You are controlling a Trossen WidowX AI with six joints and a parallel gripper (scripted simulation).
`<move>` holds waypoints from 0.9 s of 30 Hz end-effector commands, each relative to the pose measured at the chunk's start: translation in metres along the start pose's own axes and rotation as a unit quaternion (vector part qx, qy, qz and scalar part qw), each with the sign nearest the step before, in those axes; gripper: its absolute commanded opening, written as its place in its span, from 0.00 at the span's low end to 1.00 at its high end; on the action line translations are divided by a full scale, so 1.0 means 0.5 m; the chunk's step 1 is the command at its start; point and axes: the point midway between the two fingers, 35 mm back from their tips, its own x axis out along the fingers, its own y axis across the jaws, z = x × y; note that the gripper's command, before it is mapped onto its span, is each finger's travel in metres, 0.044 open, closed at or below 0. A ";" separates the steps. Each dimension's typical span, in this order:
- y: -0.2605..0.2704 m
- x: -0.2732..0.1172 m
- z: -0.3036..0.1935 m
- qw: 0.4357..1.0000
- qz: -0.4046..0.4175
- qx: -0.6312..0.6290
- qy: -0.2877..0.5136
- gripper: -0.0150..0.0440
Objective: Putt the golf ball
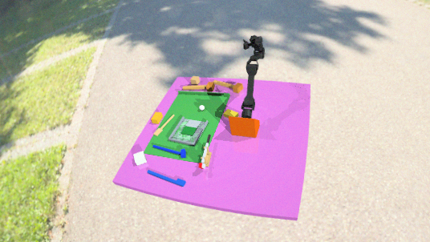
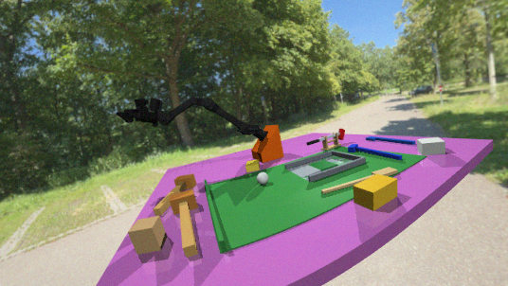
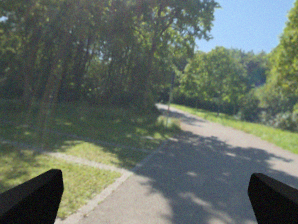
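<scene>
Gripper [image 1: 245, 43] [image 2: 120, 115] [image 3: 158, 183] apart, nothing between my fingers; red putter [image 1: 204, 155] [image 2: 330, 137] stands cradled, probably for easy grasping; ball [image 1: 201, 107] [image 2: 263, 178] waits.

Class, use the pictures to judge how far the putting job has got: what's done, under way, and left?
No step looks done: the red putter rests on its stand, and the golf ball sits off the ramp. Nothing is in hand; the gripper is open. Left: grasping, putting, and the ball resting on the raised green.
</scene>
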 end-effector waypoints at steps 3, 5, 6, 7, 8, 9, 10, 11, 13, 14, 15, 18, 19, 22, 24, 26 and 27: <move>0.005 0.005 -0.014 1.000 -0.001 0.012 0.002 1.00; 0.014 0.014 -0.039 0.999 -0.003 0.032 0.005 1.00; 0.022 0.020 -0.056 0.999 -0.003 0.046 0.007 1.00; 0.031 0.027 -0.075 0.998 -0.004 0.062 0.011 1.00; 0.042 0.035 -0.094 0.997 -0.004 0.077 0.015 1.00; 0.054 0.042 -0.113 0.996 -0.003 0.091 0.019 1.00; 0.067 0.050 -0.131 0.994 -0.002 0.106 0.023 1.00; 0.083 0.057 -0.142 0.993 0.003 0.113 0.021 1.00; 0.118 0.072 -0.162 0.992 0.015 0.127 0.016 1.00; 0.132 0.078 -0.178 0.990 0.016 0.138 0.020 1.00; 0.146 0.085 -0.194 0.988 0.017 0.148 0.026 1.00; 0.192 0.102 -0.240 0.983 0.020 0.179 0.046 1.00; 0.209 0.108 -0.255 0.980 0.022 0.189 0.053 1.00; 0.270 0.121 -0.300 0.974 0.035 0.210 0.079 1.00; 0.318 0.127 -0.329 0.969 0.049 0.222 0.099 1.00; 0.372 0.134 -0.357 0.962 0.062 0.237 0.120 1.00; 0.401 0.138 -0.371 0.958 0.068 0.246 0.130 1.00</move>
